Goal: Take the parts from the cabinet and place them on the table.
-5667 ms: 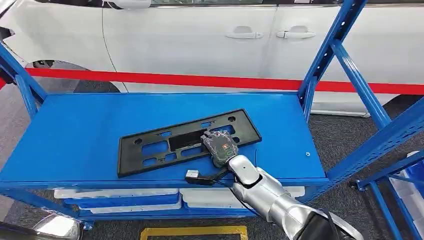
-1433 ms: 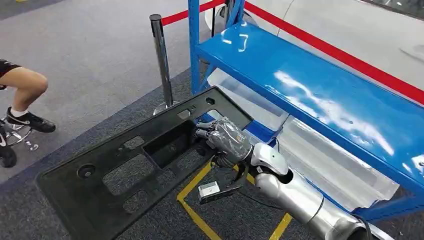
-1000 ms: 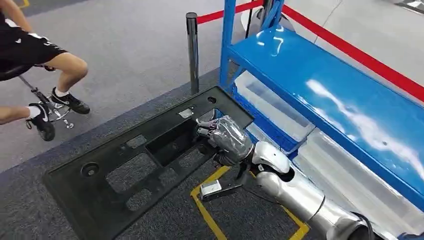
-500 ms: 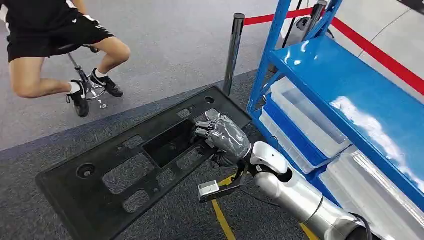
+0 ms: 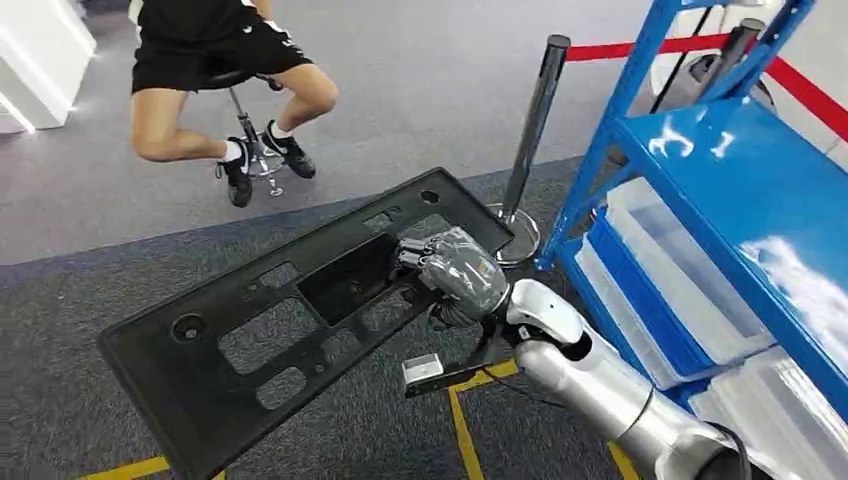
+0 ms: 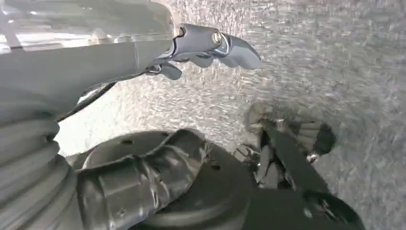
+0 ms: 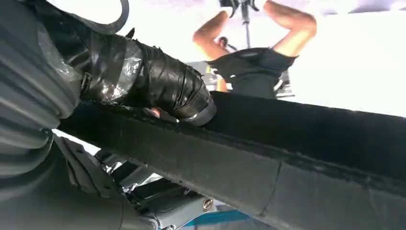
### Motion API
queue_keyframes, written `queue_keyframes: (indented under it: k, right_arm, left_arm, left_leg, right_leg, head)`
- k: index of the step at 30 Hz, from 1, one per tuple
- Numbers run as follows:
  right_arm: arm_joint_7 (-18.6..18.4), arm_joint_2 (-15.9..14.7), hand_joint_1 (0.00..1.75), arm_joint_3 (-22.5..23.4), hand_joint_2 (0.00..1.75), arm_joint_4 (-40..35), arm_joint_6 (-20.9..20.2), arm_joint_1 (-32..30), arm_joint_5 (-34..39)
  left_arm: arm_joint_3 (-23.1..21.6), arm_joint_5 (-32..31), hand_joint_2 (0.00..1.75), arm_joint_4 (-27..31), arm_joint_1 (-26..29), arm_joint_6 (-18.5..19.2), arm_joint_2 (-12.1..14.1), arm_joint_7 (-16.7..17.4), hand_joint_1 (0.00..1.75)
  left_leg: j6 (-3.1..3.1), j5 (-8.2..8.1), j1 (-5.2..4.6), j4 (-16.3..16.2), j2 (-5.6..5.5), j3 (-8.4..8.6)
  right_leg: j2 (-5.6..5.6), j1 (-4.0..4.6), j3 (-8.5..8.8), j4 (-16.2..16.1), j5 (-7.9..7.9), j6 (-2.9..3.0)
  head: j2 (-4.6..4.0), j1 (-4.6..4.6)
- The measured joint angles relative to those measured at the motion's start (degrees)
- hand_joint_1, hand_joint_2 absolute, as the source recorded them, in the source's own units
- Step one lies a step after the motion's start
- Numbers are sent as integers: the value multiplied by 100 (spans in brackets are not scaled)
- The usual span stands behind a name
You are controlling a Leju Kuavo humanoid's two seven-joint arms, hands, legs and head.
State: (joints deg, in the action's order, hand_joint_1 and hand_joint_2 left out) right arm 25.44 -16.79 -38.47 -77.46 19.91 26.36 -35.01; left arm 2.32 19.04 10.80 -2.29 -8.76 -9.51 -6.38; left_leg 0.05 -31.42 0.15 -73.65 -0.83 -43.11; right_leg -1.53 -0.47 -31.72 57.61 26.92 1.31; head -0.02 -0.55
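Black panel part [image 5: 290, 325], long flat plastic piece with cutouts, is being carried in the air over grey carpet [image 5: 80, 300], off the shelf it was lying on 5.7 s ago. Right hand [image 5: 455, 275] is gripping its near-right edge, fingers curled over the rim, thumb [image 7: 172, 91] pressing the edge in the right wrist view. Left hand [image 6: 210, 45] is hanging over the floor, fingers loosely apart, holding nothing. The view has been swinging left since earlier frames: blue cabinet [image 5: 740, 190] now at the right edge, stanchion post [image 5: 530, 130] just beyond the part, seated person [image 5: 220, 70] now at far left.
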Motion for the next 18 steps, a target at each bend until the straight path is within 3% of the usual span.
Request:
queue_keyframes:
  k: [1, 2, 4, 5, 6, 9, 10, 11, 12, 13, 15, 16, 17, 18]
  right_arm:
    - [-7, -15, 175, 22, 175, 9, -26, 10, 0]
    - [-7, -20, 175, 33, 175, 11, -39, 16, 0]
    - [-7, -20, 175, 39, 175, 11, -46, 50, -7]
    - [-7, -20, 175, 44, 175, 11, -48, 77, -11]
    - [-7, -22, 175, 61, 175, 11, -50, 94, -15]
    - [-7, -33, 175, 98, 175, 11, -57, 116, -17]
    - [-7, -33, 175, 98, 175, 9, -65, 139, -28]
    - [-7, -33, 175, 100, 175, 7, -74, 162, -39]
    - [-7, -57, 175, 105, 175, 11, -79, 192, -50]
    - [-6, -63, 175, 122, 175, 11, -79, 203, -50]
    - [-7, -63, 175, 124, 175, 13, -83, 175, -50]
    - [-7, -83, 175, 124, 175, 24, -87, 145, -59]
    - [-7, -94, 175, 122, 175, 37, -94, 126, -68]
    - [-7, -96, 175, 122, 175, 46, -98, 131, -83]
  left_arm:
    - [0, 9, 175, 0, 1, 18, 9, 2, 0]
    - [0, 22, 175, 0, 6, 28, 13, 4, 0]
    - [0, 46, 175, 0, 10, 70, 22, 22, 0]
    - [2, 59, 175, 0, 10, 85, 24, 28, 0]
    - [2, 68, 175, 0, 0, 96, 24, 39, 0]
    - [2, 83, 175, 0, 0, 138, 24, 50, 0]
    - [2, 90, 175, 0, 6, 160, 24, 52, 0]
    - [2, 98, 175, 0, 1, 177, 24, 52, 0]
    - [2, 103, 175, 0, 21, 195, 15, 52, 0]
    - [2, 103, 175, 0, 9, 199, 15, 52, 0]
    - [2, 122, 175, 0, -3, 205, 6, 55, 0]
    - [2, 122, 175, 0, -4, 212, 7, 55, 0]
    - [2, 122, 175, 0, 0, 221, 7, 55, 0]
    - [2, 122, 175, 0, 6, 223, 7, 55, 0]
  left_leg:
    - [-21, -12, 13, -166, 18, -62]
    - [-31, 86, 23, -59, 36, 11]
    - [-29, 478, 38, 726, 105, 469]
    - [-2, 650, 30, 1334, 304, 819]
    - [89, 516, -41, 1414, 527, 855]
    - [151, 600, -70, 1465, 376, 829]
    - [201, 633, -73, 1517, 266, 829]
    - [250, 678, -33, 1593, 203, 896]
    - [270, 708, -23, 1634, 150, 904]
    - [302, 723, -17, 1634, 106, 891]
    - [331, 740, -17, 1627, -32, 864]
    - [333, 743, -19, 1612, -118, 844]
    - [331, 744, -16, 1583, -217, 824]
    - [328, 743, -10, 1551, -298, 812]
  right_leg:
    - [-95, 6, -15, 11, 3, -1]
    - [-176, 8, -28, 27, 10, -4]
    - [-316, 9, -40, 66, 35, -24]
    - [-384, 11, -34, 97, 61, -46]
    - [-445, 30, -36, 86, 66, -71]
    - [-585, 34, -29, 95, 71, -136]
    - [-684, 45, -7, 84, 71, -188]
    - [-653, 16, -1, 82, 115, -226]
    - [-258, -35, -37, 220, 227, -254]
    - [6, -30, -184, 548, 448, -249]
    - [137, -36, -609, 1436, 849, -264]
    - [142, -35, -782, 1771, 927, -270]
    - [142, -39, -820, 1802, 831, -276]
    - [145, -49, -717, 1573, 632, -277]
  head:
    - [0, 0]
    - [0, 2]
    - [0, 2]
    - [0, 0]
    - [0, 2]
    - [0, -2]
    - [0, -4]
    - [2, 0]
    - [0, -2]
    - [2, -4]
    - [2, -2]
    - [0, -4]
    - [0, -7]
    - [0, -5]
